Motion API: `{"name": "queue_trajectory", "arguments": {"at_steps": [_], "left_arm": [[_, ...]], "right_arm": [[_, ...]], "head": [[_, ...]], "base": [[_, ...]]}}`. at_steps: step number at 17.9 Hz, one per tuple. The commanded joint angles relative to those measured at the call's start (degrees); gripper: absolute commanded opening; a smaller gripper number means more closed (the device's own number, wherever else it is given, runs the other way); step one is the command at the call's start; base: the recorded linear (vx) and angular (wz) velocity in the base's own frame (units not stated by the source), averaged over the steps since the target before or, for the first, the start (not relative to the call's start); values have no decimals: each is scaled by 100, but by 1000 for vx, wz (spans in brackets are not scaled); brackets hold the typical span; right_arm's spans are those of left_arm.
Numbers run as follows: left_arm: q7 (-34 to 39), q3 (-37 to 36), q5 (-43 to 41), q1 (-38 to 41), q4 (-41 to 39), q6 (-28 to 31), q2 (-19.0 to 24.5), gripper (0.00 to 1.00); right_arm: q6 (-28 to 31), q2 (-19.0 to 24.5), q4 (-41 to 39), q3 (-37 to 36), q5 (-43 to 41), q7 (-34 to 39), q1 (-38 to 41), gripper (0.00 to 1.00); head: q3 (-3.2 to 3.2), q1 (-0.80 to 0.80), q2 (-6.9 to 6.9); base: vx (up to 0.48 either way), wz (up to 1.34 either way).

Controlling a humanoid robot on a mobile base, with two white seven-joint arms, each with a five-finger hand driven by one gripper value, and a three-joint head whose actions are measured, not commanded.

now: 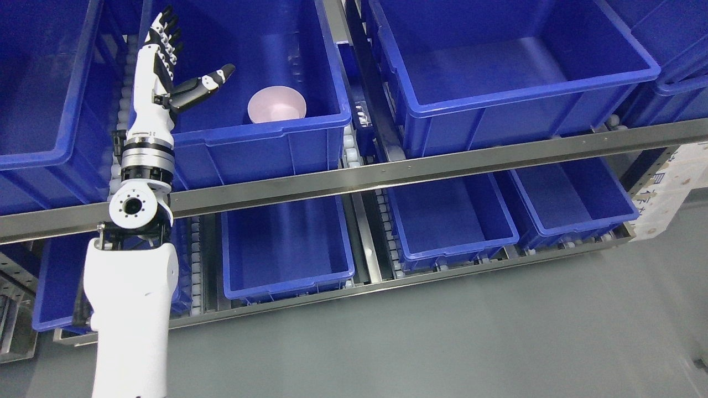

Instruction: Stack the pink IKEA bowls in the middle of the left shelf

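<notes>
Left hand: our left hand (171,66) is raised at the left edge of the middle bin, fingers stretched straight up, thumb stuck out to the right, holding nothing.
Left arm: it comes up from the lower left, its white forearm crossing the metal rail (442,163) of the shelf.
Bowl: we see one pink bowl (276,105) sitting upright inside the blue bin (265,138), near the front wall, to the right of our thumb and apart from it.
Upper shelf: more blue bins stand on either side; the large one on the right (514,88) looks bare inside.
Lower shelf: we see smaller blue bins (287,249) in a row beneath the rail.
Floor: grey floor (470,342) lies below.
</notes>
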Motion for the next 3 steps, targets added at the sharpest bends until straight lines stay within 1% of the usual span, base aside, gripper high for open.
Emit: {"name": "queue_trajectory", "arguments": {"at_steps": [1,3], "left_arm": [[-3,-1,10,59,-538,20,39,100],[-3,-1,10,59,-538,20,39,100]], "right_arm": [[1,-100,0,-53,44,5,0,100],[1,-100,0,-53,44,5,0,100]], "head": [[0,0,0],[0,0,0]], "base": [[0,0],[0,0]]}}
